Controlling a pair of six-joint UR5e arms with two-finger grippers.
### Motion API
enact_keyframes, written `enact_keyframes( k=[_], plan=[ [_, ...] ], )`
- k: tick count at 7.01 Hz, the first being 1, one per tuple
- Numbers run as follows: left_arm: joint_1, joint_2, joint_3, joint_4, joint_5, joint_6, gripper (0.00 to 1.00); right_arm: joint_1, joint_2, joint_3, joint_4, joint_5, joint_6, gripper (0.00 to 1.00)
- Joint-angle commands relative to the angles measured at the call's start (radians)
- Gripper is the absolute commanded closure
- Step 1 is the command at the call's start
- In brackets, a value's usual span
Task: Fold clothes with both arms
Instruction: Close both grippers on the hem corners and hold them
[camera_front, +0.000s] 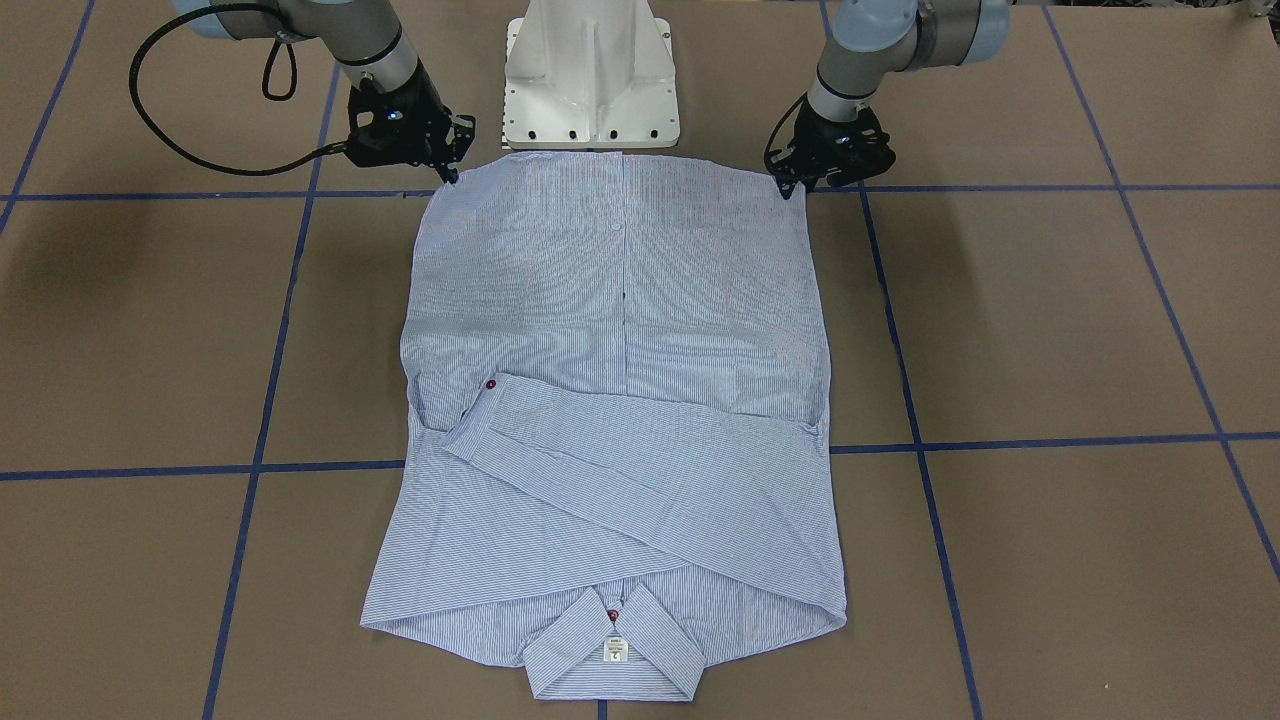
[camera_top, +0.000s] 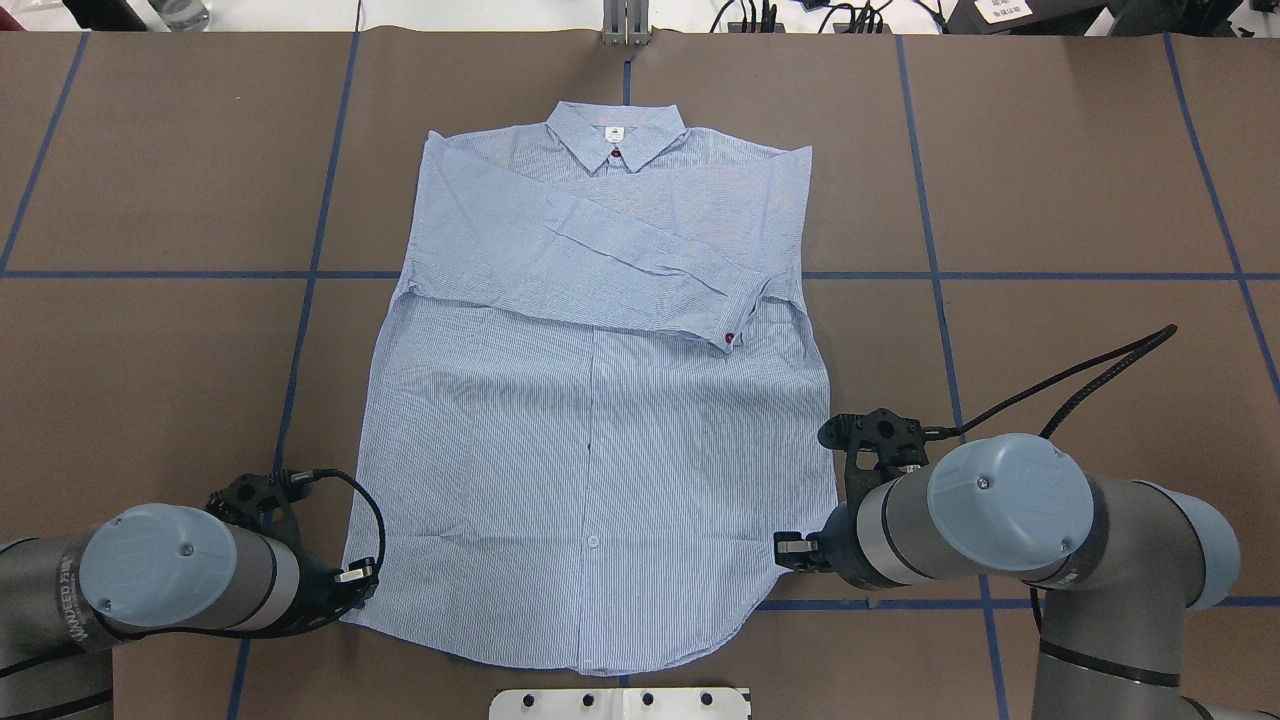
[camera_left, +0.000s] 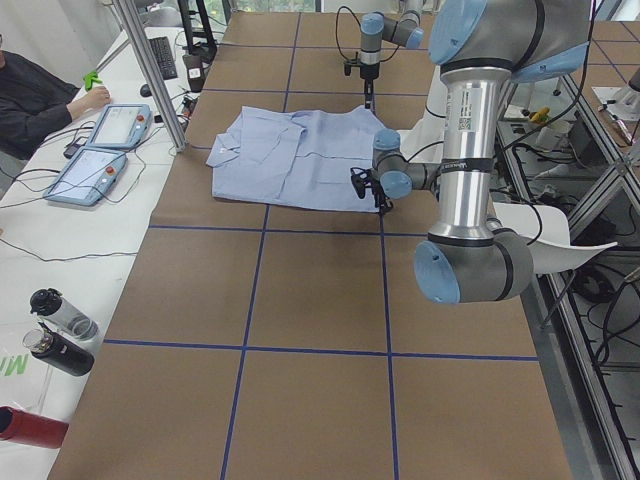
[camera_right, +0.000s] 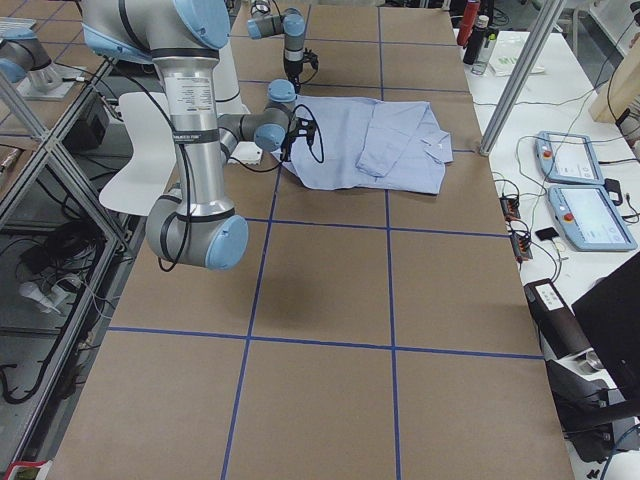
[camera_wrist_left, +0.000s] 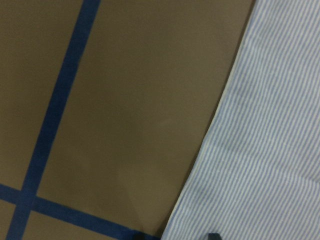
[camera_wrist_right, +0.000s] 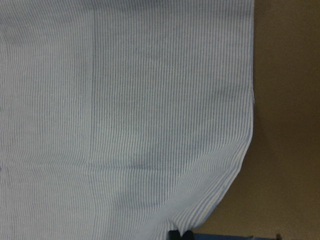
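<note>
The pinstriped shirt (camera_top: 590, 420) lies flat, front up, with both sleeves crossed over the chest and the collar (camera_top: 615, 135) at the far side. My left gripper (camera_top: 358, 580) sits low at the hem's left corner, and the left wrist view shows a dark fingertip (camera_wrist_left: 215, 235) on the striped cloth (camera_wrist_left: 270, 150). My right gripper (camera_top: 790, 548) is at the hem's right corner, where the cloth (camera_wrist_right: 125, 100) puckers around a fingertip (camera_wrist_right: 174, 234). Facing the robot, the right gripper (camera_front: 452, 178) and left gripper (camera_front: 790, 188) each come to a point on a corner of the shirt (camera_front: 620, 300).
The white pedestal base (camera_front: 590, 80) stands just behind the hem. Blue tape lines (camera_front: 290, 320) cross the brown table. A black cable (camera_top: 1090, 375) loops off the right wrist. Beside the table stand bottles (camera_left: 55, 330) and two tablets (camera_left: 100, 150), with a person's hand (camera_left: 92, 98) near them.
</note>
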Motion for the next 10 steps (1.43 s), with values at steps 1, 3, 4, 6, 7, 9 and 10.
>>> enact_keyframes(
  k=[1,3,4,6,7,9,10],
  plan=[
    [-0.001,0.0,-0.006,0.0,-0.002,0.0,1.0,0.005,-0.002,0.001,-0.002,0.001,-0.003,1.0],
    [-0.013,0.001,-0.038,0.003,-0.003,0.001,1.0,0.008,-0.003,0.004,-0.002,0.01,-0.003,1.0],
    [-0.016,0.001,-0.105,0.062,-0.005,0.003,1.0,0.035,-0.012,0.013,-0.002,0.039,-0.003,1.0],
    [-0.015,0.001,-0.231,0.182,-0.009,0.007,1.0,0.078,-0.061,0.087,0.001,0.138,-0.007,1.0],
    [-0.015,0.001,-0.257,0.183,-0.009,0.007,1.0,0.078,-0.101,0.142,0.003,0.16,-0.009,1.0],
    [-0.023,0.004,-0.315,0.184,-0.037,0.012,1.0,0.091,-0.134,0.178,0.003,0.189,-0.007,1.0],
    [-0.023,0.001,-0.326,0.186,-0.07,0.012,1.0,0.103,-0.144,0.19,0.003,0.212,-0.007,1.0]
  ],
)
